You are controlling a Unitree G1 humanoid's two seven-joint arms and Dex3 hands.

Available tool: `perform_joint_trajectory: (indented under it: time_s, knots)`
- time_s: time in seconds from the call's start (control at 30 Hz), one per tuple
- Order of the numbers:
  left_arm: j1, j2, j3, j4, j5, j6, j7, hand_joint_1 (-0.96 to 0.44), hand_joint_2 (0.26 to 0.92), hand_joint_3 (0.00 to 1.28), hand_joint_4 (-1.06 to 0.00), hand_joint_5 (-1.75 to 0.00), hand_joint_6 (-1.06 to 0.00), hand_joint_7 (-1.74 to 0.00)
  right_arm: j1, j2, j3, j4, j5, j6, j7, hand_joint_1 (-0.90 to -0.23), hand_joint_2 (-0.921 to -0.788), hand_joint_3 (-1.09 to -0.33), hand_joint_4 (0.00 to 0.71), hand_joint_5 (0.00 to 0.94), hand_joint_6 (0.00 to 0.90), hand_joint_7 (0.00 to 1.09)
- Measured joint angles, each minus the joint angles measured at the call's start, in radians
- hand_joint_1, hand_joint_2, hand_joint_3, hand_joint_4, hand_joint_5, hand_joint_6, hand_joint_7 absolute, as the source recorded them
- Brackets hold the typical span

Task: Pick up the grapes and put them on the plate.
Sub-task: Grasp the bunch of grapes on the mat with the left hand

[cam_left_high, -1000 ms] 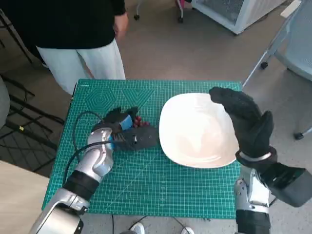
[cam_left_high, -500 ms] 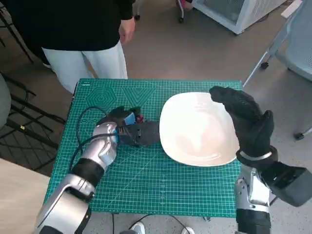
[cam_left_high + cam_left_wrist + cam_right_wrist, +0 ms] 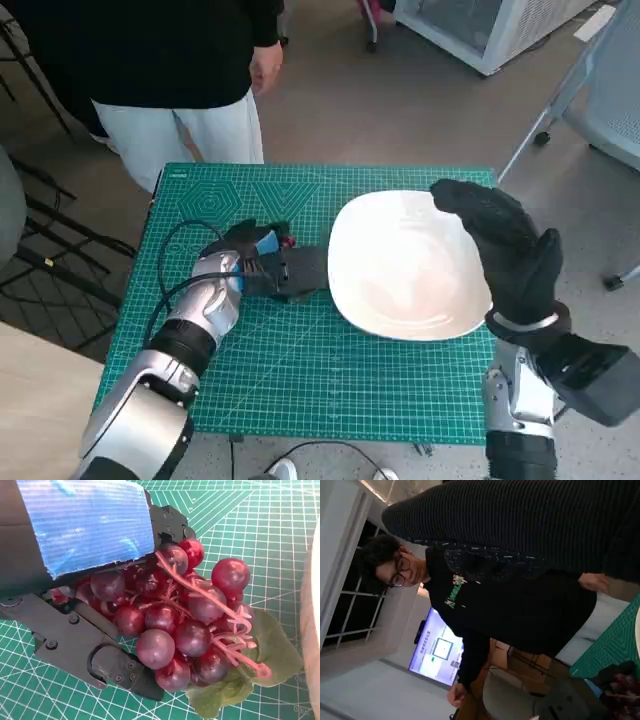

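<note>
grapes [image 3: 185,625]: glossy, smooth | plate [image 3: 400,262]: smooth white | right hand [image 3: 505,250]: black knit | mat [image 3: 330,385]: matt green

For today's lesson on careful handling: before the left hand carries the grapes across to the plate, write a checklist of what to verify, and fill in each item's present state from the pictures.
1. Left hand around the grapes: ok; the wrist view shows its fingers under the bunch and the taped back over it.
2. Grip firm enough to lift: cannot tell.
3. Grapes clear of the mat: cannot tell; the leaf seems to touch it.
4. Plate bare and ready: ok.
5. Right hand out of the way: not ok; it hangs over the plate's right side.
6. Person clear of the table: ok; standing beyond its far edge.
</note>
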Motion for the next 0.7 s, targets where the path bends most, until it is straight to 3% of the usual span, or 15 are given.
perform_joint_trajectory:
  time_s: [0.17,0.23,0.3,0.47,0.7]
  knots:
    - [0.0,0.003,-0.011,0.004,0.002,-0.014,0.034,-0.12,0.77,0.01,-0.56,-0.65,-0.62,-0.02,0.0,0.0,0.001,0.002,0.0,0.0,0.0,-0.491,-0.921,-0.579,0.182,0.009,-0.001,0.39]
    - [0.0,0.004,-0.016,0.005,0.005,-0.018,0.048,0.02,0.815,0.01,-0.6,-0.87,-0.68,-0.06,0.0,0.0,0.001,0.003,0.0,0.0,0.0,-0.491,-0.921,-0.579,0.182,0.009,-0.001,0.39]
    - [0.0,0.007,-0.023,0.006,0.01,-0.021,0.064,0.18,0.865,0.02,-0.67,-1.01,-0.72,-0.19,0.0,0.0,0.001,0.004,0.0,0.0,0.0,-0.492,-0.921,-0.579,0.182,0.009,-0.001,0.39]
    - [0.0,0.011,-0.051,0.005,0.027,-0.019,0.108,0.05,0.911,0.04,-0.7,-1.23,-0.68,-0.85,0.0,0.0,0.002,0.004,0.0,0.0,0.0,-0.496,-0.921,-0.577,0.183,0.008,-0.001,0.38]
    - [0.002,0.01,-0.071,-0.015,0.046,0.001,0.144,0.0,0.92,0.09,-0.59,-1.34,-0.67,-1.06,-0.002,-0.001,0.002,0.004,0.0,0.0,0.0,-0.499,-0.921,-0.578,0.183,0.008,-0.001,0.37]
